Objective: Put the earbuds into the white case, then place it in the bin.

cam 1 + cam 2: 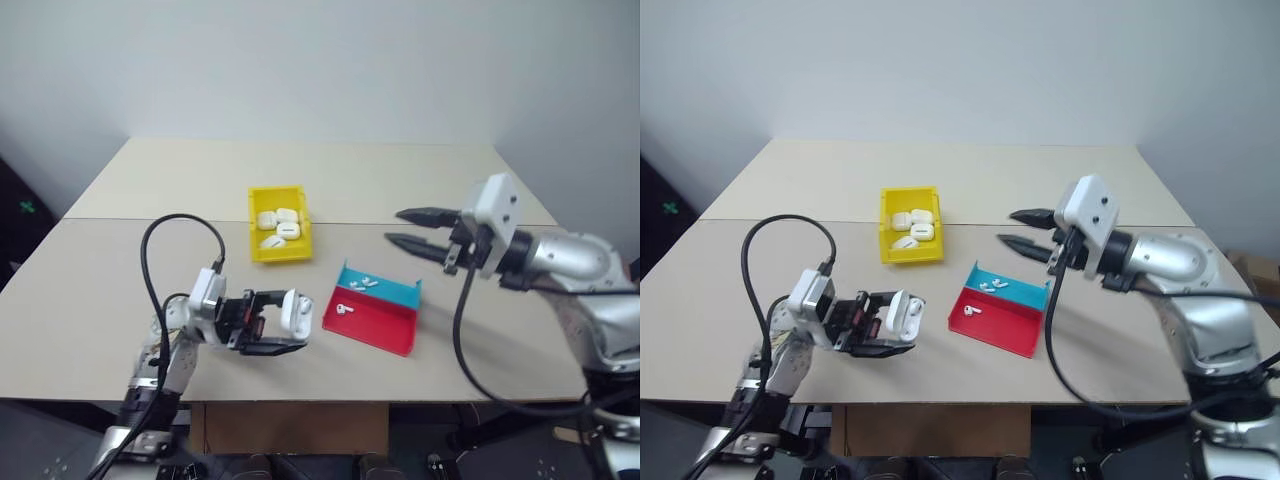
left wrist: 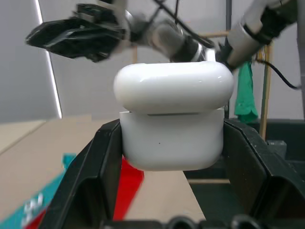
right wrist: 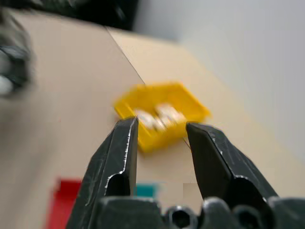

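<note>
Earbuds [image 1: 347, 308] lie loose on the red-and-blue tray [image 1: 385, 335] at lower centre, so loading is judged not yet finished. Case [image 1: 297, 313], glossy white and rounded with its lid open, sits clamped in the left gripper [image 1: 283, 322] at lower left. Right gripper [image 1: 402, 226], at centre right, hangs part-open and empty above the tray. Yellow bin [image 1: 254, 245], upper centre, already contains other white cases.

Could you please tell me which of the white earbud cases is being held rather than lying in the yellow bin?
The glossy white rounded case clamped in the left pincer; the other white cases lie loose inside the yellow plastic bin.
</note>
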